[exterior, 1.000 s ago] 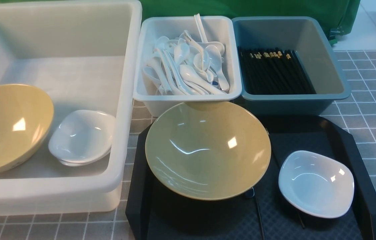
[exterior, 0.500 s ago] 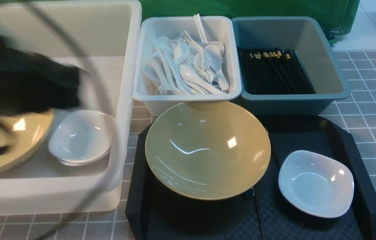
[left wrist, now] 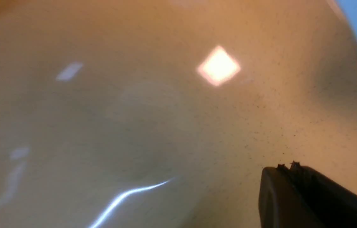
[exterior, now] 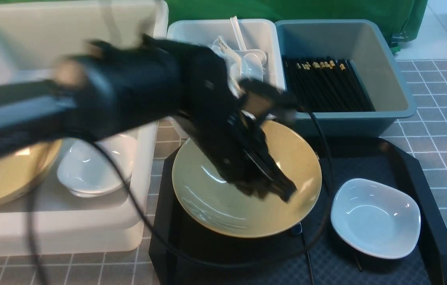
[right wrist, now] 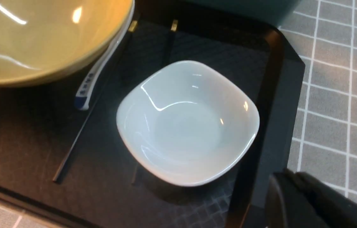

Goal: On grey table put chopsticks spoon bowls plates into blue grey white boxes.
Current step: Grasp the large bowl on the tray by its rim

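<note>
The tan bowl (exterior: pixel 207 206) sits on the black tray (exterior: pixel 366 158), a spoon (right wrist: pixel 87 84) poking from beneath it and chopsticks (right wrist: pixel 74 148) alongside. Above its hollow the left fingers (exterior: pixel 281 189) hang clenched, empty. They should spread, straddle the rim and pinch firmly; the glaze looks slippery. A second ago no arm showed; then it blurred over the large white box (exterior: pixel 144 190). The right fingers (right wrist: pixel 287 193), clenched, hover near the white plate (exterior: pixel 374 217).

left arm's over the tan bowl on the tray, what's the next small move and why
Probably open the left end effector and ease it toward the rim of the tan bowl: its jaws are shut and it sits over the bowl's inside, while the bowl rests on the black tray.
</note>
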`<state>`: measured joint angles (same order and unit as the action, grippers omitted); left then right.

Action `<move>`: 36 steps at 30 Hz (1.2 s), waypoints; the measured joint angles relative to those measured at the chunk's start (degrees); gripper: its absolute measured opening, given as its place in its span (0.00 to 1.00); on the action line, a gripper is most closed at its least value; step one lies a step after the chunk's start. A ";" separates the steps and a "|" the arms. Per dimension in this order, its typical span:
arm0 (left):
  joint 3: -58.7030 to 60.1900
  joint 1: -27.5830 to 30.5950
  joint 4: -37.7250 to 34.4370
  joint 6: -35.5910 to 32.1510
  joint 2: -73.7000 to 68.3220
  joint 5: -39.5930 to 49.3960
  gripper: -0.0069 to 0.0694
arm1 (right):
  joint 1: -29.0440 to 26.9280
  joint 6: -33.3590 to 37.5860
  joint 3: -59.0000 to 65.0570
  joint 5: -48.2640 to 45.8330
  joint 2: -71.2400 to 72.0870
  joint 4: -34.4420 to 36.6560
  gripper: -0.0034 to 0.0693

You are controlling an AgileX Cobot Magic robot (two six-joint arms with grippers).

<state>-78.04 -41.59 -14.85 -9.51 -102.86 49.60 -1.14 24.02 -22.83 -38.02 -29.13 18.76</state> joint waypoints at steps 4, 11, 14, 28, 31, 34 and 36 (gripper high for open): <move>-0.56 -3.55 -2.38 -2.16 -5.47 0.97 0.08 | 0.00 0.45 0.44 0.49 0.12 1.10 0.09; -2.80 -5.53 -6.91 -6.29 -2.34 3.51 0.08 | 0.00 1.12 0.44 1.36 0.52 1.27 0.09; -4.44 -2.53 -4.74 -3.87 0.01 3.85 0.08 | 0.00 1.12 0.44 1.36 0.52 1.31 0.09; -5.67 11.27 8.97 -2.72 -3.75 1.55 0.75 | 0.00 1.12 0.44 1.36 0.52 1.41 0.09; -5.67 11.27 8.97 -3.55 -5.56 1.20 0.77 | 0.00 1.12 0.44 1.36 0.52 1.41 0.09; -5.67 11.27 8.88 -4.29 -8.44 1.17 0.70 | 0.00 1.12 0.44 1.36 0.52 1.41 0.09; -5.67 11.32 7.95 -5.68 -9.76 2.28 0.52 | 0.00 1.12 0.44 1.36 0.52 1.41 0.09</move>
<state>-83.71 -30.26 -6.90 -15.19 -112.62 51.88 -1.14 25.14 -22.39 -36.66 -28.62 20.17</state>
